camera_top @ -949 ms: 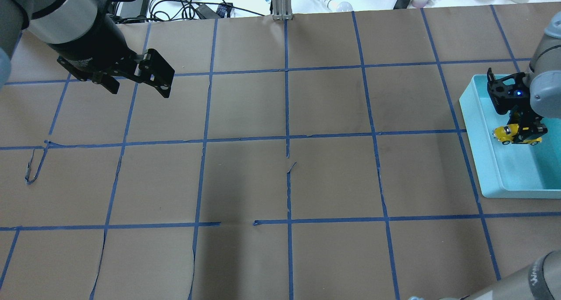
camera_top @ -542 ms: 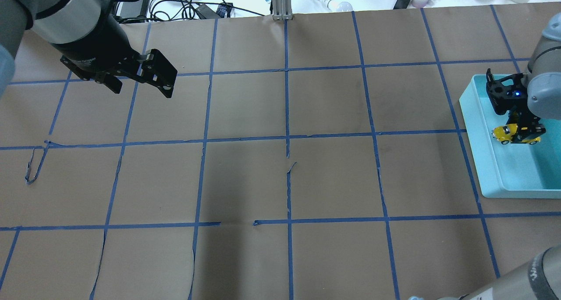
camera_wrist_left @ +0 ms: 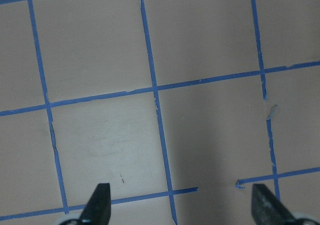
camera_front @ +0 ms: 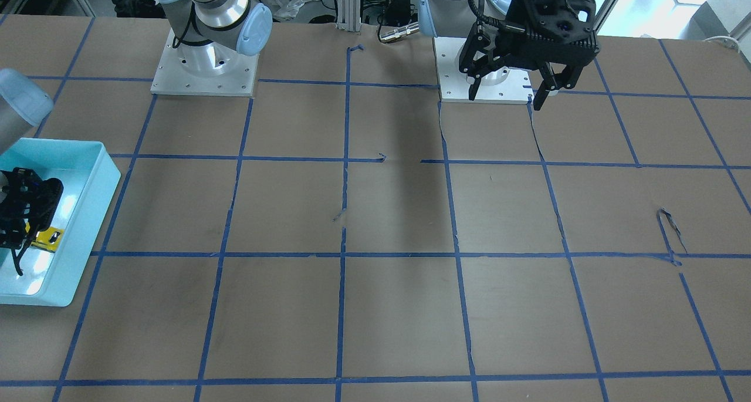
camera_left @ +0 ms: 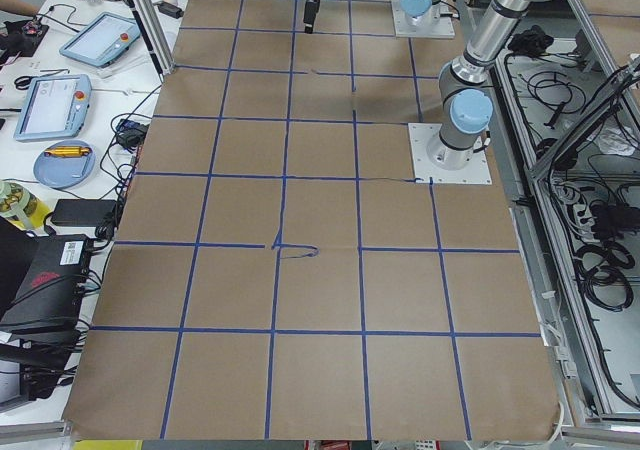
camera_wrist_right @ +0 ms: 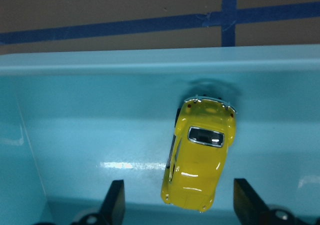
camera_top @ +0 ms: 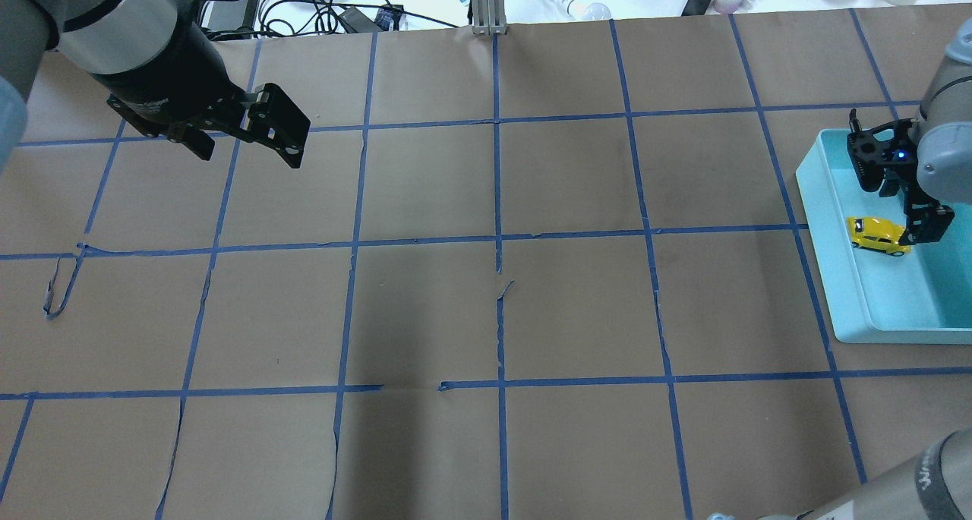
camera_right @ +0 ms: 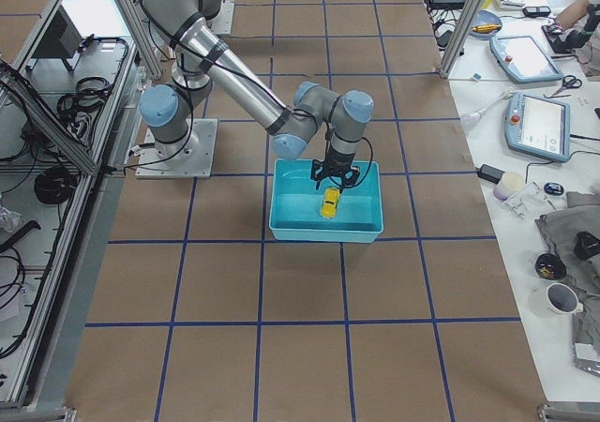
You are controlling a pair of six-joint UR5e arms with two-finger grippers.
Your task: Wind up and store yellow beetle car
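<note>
The yellow beetle car (camera_top: 877, 235) lies on the floor of a teal bin (camera_top: 896, 334) at the table's right edge. My right gripper (camera_top: 907, 205) hangs just above it, open, touching nothing. In the right wrist view the car (camera_wrist_right: 200, 160) rests on its wheels between the two spread fingertips (camera_wrist_right: 115, 202), near the bin's wall (camera_wrist_right: 125, 70). The car (camera_right: 330, 203) also shows in the exterior right view and in the front-facing view (camera_front: 47, 237), partly behind the gripper (camera_front: 17, 232). My left gripper (camera_top: 243, 144) is open and empty above the far left of the table.
Brown paper with a blue tape grid (camera_top: 497, 239) covers the table. A metal post (camera_top: 486, 4) stands at the far edge, with cables and clutter behind it. The left wrist view shows only bare paper below the open left gripper (camera_wrist_left: 181, 202).
My right gripper has opened and let go of the car, which now rests on the bin floor. The gripper has stayed at about the same height. The left arm has barely moved.
</note>
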